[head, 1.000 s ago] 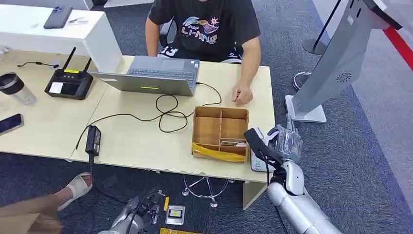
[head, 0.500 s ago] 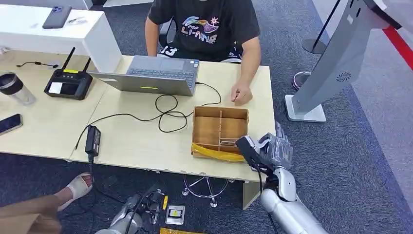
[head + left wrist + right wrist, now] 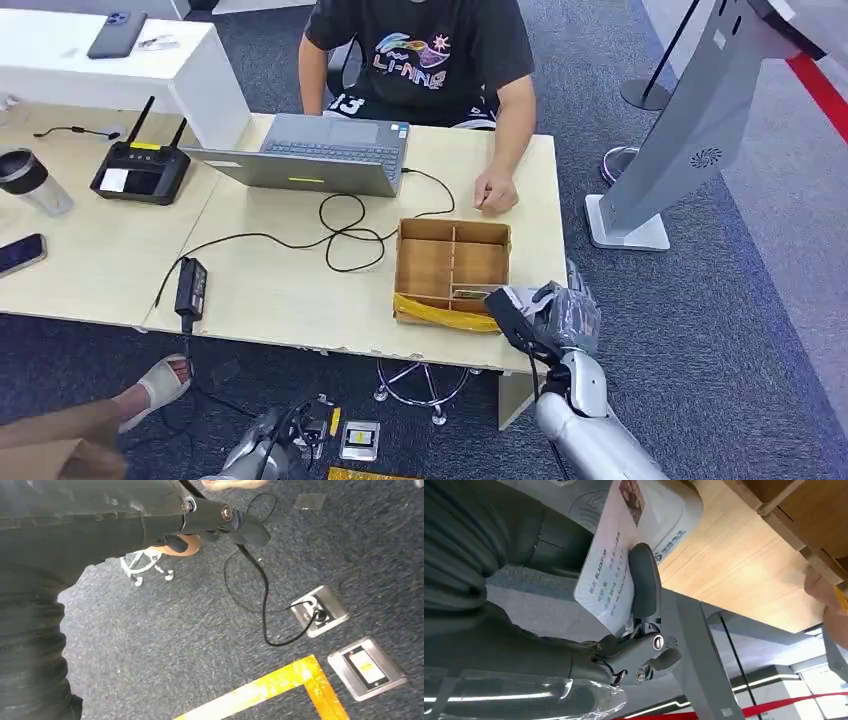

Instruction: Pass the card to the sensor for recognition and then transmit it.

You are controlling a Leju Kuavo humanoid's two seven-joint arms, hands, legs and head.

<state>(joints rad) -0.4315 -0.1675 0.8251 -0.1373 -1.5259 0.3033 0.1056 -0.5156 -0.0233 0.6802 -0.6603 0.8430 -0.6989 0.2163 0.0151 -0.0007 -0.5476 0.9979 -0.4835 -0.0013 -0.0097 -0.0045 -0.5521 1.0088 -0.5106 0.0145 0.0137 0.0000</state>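
At the desk's (image 3: pixel 300 290) near right corner, right hand (image 3: pixel 560 312) hovers beside the wooden box (image 3: pixel 452 272), wrapped in clear plastic. Right wrist view: thumb (image 3: pixel 644 582) presses a white card (image 3: pixel 611 570) with printed text and a small photo against the fingers behind it, so that hand is clamped on the card. Card lies over a white reader pad (image 3: pixel 669 517) that sits on the desk edge; whether card touches the pad cannot be told. Box has several compartments and a yellow strip (image 3: pixel 440 312) along its near wall. Left hand (image 3: pixel 300 432) hangs low beside the robot, below desk level; in the left wrist view dark fingers (image 3: pixel 235 522) show over carpet, grip state cannot be told. On the floor: floor sockets (image 3: pixel 367 667), black cable (image 3: pixel 260 600), yellow tape (image 3: pixel 280 685). A person (image 3: pixel 420 60) in a black shirt sits across the desk, one hand (image 3: pixel 496 192) resting on the top near the box. Also on the desk: laptop (image 3: pixel 320 155), tangled cable (image 3: pixel 345 235), power brick (image 3: pixel 191 285). Grey kiosk (image 3: pixel 690 130) stands to the right.
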